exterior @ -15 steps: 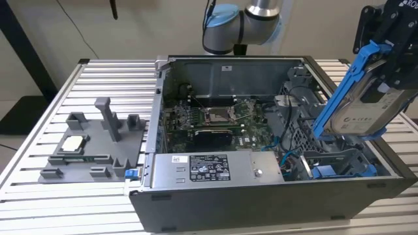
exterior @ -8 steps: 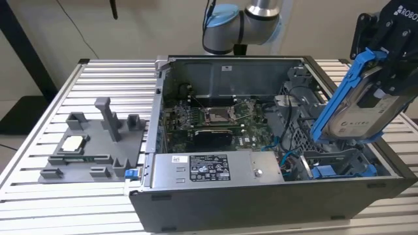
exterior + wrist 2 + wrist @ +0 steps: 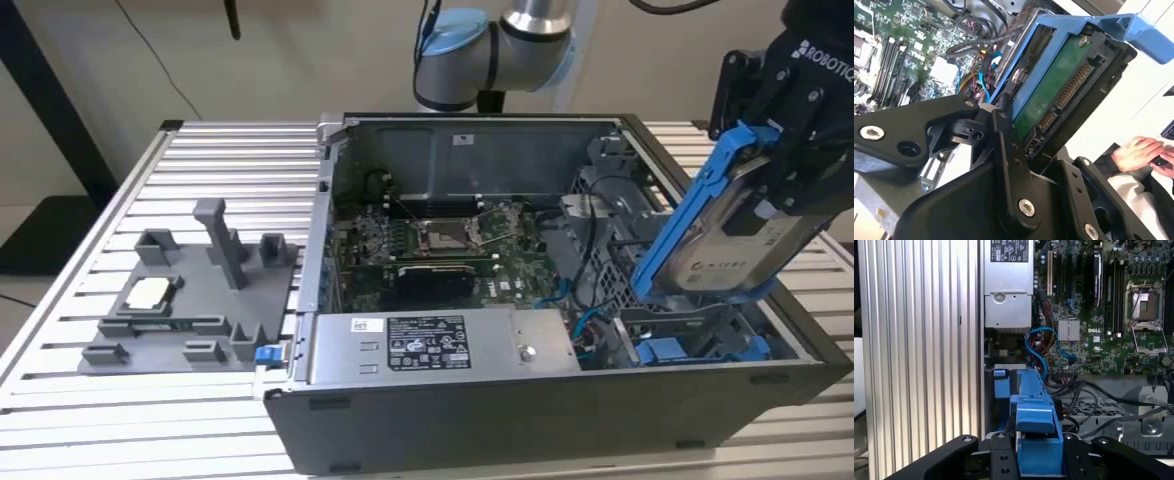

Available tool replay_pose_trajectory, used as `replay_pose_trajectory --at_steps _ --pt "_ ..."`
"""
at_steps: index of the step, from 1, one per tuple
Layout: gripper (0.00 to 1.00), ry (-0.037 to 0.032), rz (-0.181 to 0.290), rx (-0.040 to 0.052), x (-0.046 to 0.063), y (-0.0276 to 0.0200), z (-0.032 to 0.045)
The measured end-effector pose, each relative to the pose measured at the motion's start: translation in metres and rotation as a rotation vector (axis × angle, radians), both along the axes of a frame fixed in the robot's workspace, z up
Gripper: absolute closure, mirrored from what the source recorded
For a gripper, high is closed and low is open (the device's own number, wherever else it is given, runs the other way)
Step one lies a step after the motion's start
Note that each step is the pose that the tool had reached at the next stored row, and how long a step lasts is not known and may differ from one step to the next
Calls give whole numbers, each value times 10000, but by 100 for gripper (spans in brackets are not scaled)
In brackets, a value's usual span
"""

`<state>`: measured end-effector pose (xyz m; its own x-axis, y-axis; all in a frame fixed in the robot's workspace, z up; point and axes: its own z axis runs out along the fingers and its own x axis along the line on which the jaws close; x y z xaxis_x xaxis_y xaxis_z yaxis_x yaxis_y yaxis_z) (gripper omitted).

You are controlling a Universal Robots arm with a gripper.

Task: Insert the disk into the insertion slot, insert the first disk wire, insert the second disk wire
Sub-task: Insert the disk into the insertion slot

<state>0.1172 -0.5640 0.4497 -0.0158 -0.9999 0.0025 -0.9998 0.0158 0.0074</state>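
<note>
The blue-framed disk (image 3: 721, 240) is held clamped in the tool (image 3: 787, 170), tilted above the insertion slot (image 3: 687, 330) of the open computer case (image 3: 534, 420) — the first step is judged under way, with nothing yet seated. Squaring with the slot is called for; a motherboard (image 3: 441, 240), a silver box (image 3: 427, 345) and cables (image 3: 583, 318) are housed in the case.

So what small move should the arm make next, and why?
Probably ease the disk down along its own tilt. The gripper is shut on it, and its lower end hangs just above the slot, not yet inside.
</note>
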Motion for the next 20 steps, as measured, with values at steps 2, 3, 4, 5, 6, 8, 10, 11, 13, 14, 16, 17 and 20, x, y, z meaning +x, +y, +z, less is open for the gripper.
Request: replay_pose_trajectory --at_steps 2,3,4,5,6,8,10,11,13,14,16,17,20 --pt "67 0 0 -1 20 0 -36" --pt "67 0 0 -1 29 -2 -56" --pt "67 0 1 0 35 -4 -74" --pt "67 0 0 0 39 -6 -92" --pt "67 0 0 -1 41 -8 -110" --pt "67 1 -1 0 46 -13 -146" --pt "67 1 0 -1 50 -16 -173" --pt "67 0 -1 -1 51 -19 -189" --pt "67 0 0 -1 52 -30 -226" --pt "67 0 0 1 52 -34 -242" --pt "67 0 0 -1 52 -38 -275" --pt "67 0 0 -1 52 -39 -293" --pt "67 0 0 -2 52 -41 -337"
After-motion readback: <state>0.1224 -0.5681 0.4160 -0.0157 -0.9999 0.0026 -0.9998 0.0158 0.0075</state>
